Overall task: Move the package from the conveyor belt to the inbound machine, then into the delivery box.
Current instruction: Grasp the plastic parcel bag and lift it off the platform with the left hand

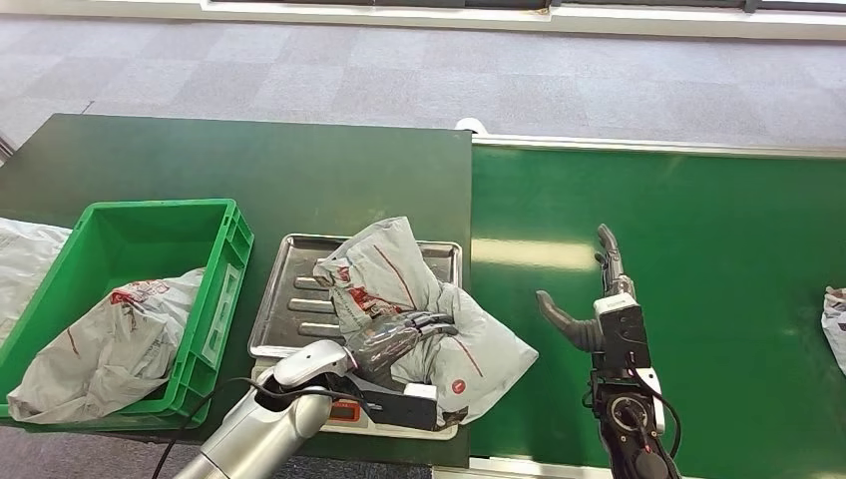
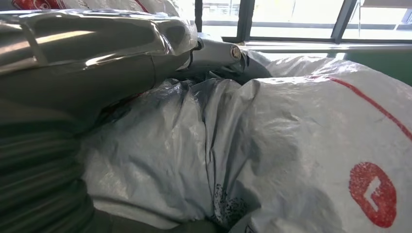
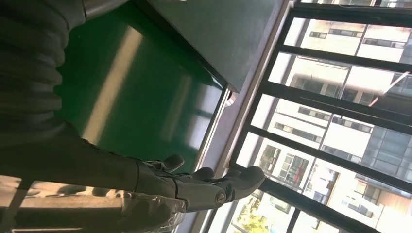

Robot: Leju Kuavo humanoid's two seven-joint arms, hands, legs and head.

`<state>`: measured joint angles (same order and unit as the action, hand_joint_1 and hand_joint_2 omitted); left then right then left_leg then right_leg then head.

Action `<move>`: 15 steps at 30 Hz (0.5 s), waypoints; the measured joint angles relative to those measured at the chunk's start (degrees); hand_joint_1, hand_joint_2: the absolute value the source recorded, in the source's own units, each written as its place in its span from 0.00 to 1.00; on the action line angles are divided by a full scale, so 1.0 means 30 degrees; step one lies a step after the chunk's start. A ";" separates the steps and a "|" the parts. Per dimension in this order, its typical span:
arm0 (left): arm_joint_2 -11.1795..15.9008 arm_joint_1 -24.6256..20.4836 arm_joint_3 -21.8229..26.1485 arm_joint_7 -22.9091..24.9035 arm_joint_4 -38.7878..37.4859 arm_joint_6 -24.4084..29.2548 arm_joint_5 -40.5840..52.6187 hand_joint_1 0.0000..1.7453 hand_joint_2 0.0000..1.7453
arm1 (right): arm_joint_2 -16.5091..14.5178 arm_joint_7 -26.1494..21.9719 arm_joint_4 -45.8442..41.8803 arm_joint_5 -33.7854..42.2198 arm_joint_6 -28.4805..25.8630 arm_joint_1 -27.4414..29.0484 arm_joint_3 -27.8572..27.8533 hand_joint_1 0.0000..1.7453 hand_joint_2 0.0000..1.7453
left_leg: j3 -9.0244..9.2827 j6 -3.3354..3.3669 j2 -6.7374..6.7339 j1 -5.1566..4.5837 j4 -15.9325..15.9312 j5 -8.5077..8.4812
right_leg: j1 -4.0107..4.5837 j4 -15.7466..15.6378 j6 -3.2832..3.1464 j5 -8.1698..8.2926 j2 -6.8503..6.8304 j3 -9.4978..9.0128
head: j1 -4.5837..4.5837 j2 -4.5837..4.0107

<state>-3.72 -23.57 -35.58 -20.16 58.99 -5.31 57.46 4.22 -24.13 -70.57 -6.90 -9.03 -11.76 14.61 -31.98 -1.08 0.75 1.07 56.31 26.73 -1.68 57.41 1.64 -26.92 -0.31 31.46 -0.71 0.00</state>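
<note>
Head view shows the left hand [image 1: 399, 334] at lower centre of the frame, its fingers wrapped over the grey package [image 1: 419, 304], which lies on the metal tray [image 1: 289, 289] of the weighing machine and hangs off the tray's right edge. In the left wrist view the thumb [image 2: 97, 53] presses into the crumpled plastic of the package [image 2: 272, 145], so the hand is grasping it. The right hand [image 1: 599, 299] hangs over the green belt [image 1: 718, 239] at lower right, fingers spread and holding nothing. The step in hand looks to be lifting the package off the tray toward the green bin [image 1: 150, 249] at left, which already holds another bag [image 1: 110, 344]. The film is slippery and slack, so a firm bunch of plastic should be gathered before lifting, raised high enough for the sagging end to pass over the bin's near wall.
</note>
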 joint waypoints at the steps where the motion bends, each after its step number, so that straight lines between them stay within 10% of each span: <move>1: 0.0000 0.0048 0.0002 -0.0049 0.0000 0.0208 -0.0055 0.99 1.00 | -0.0004 0.0000 -0.0033 -0.0018 0.0000 0.0019 -0.0018 0.00 1.00 | 0.0001 0.0001 -0.0002 -0.0001 0.0000 -0.0001 | 0.0000 0.0000 0.0000 0.0001 0.0001 -0.0001 | 0.0000 0.0000; 5: 0.0005 0.0526 0.0042 -0.0408 0.0146 0.2077 -0.0213 1.00 0.00 | 0.0000 0.0005 -0.0277 -0.0011 -0.0016 0.0168 -0.0117 0.00 1.00 | 0.0003 0.0001 -0.0024 -0.0002 0.0000 -0.0003 | -0.0001 0.0000 -0.0003 0.0010 0.0012 0.0011 | -0.0002 0.0000; 15: 0.0244 0.1777 0.0120 -0.1732 0.0823 0.6993 -0.0173 1.00 0.00 | 0.0108 0.0007 -0.0561 0.0286 0.0020 0.0294 -0.0348 0.00 1.00 | -0.0176 -0.0015 -0.0071 0.0011 0.0003 -0.0003 | 0.0011 0.0009 -0.0020 0.0026 0.0071 0.0239 | -0.0005 0.0000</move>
<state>-2.99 -18.24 -35.22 -25.35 61.46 15.67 56.94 4.54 -24.11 -72.25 -6.04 -8.97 -10.88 13.57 -32.51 -1.13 0.54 1.10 56.32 26.72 -1.65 57.44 1.58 -26.84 -0.10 32.17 -0.73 0.00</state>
